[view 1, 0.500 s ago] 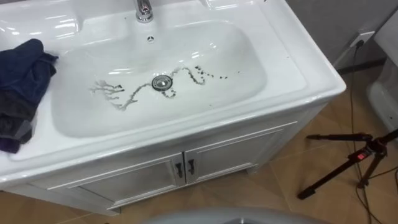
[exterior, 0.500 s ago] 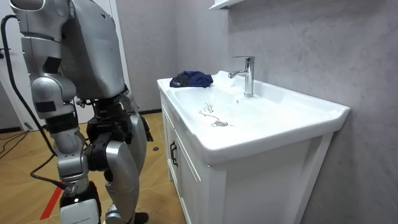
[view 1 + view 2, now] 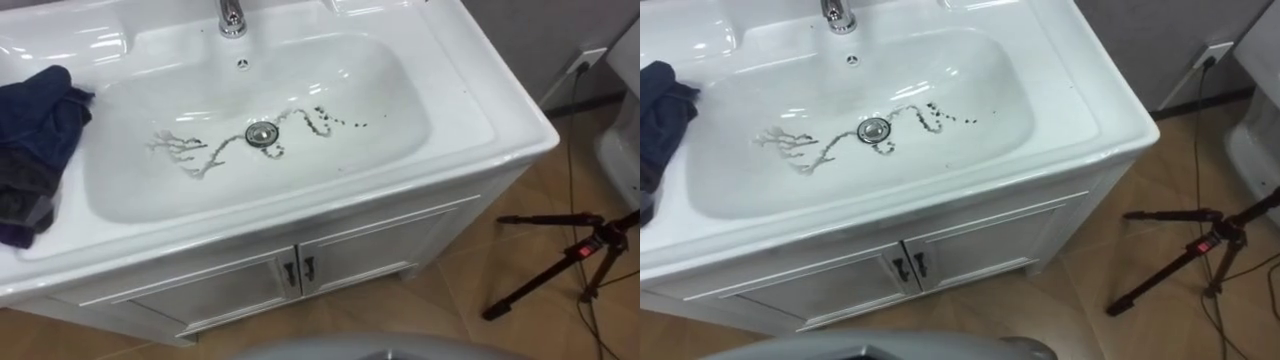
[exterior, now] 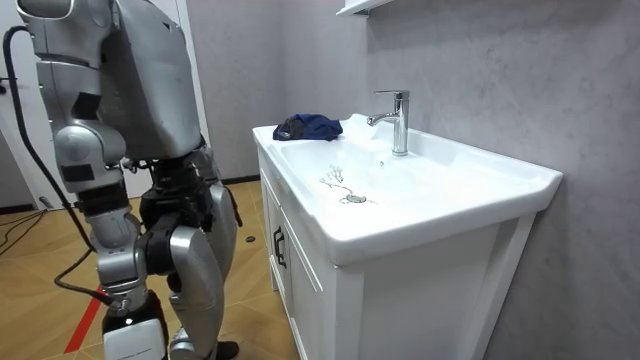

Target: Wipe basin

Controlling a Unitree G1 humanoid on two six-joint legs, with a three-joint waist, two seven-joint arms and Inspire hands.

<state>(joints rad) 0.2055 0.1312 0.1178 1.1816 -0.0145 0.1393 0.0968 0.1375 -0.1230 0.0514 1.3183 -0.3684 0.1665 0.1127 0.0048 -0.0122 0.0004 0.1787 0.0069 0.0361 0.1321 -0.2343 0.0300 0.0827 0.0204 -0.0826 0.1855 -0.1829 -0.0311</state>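
Observation:
The white basin (image 3: pixel 470 110) is set in a vanity top right below me. Dark dirt streaks (image 3: pixel 190 150) branch left of the round drain (image 3: pixel 261 132), and more specks trail off to its right. A crumpled dark blue cloth (image 3: pixel 35 130) lies on the rim at the basin's left end, also seen at the far end in the room view as the cloth (image 4: pixel 308 126). I stand upright in front of the cabinet. My right arm hangs at my side, and the right hand (image 4: pixel 130 335) is cut by the room view's lower edge.
A chrome tap (image 3: pixel 232 17) rises behind the basin. Cabinet doors with small dark handles (image 3: pixel 297 270) are under it. On the wooden floor to the right stands a black tripod (image 3: pixel 560 260), with a cable running to a wall socket.
The eye view has shifted very slightly. In the room view my hanging arm has swung a little towards the basin. Cloth and dirt lie as before.

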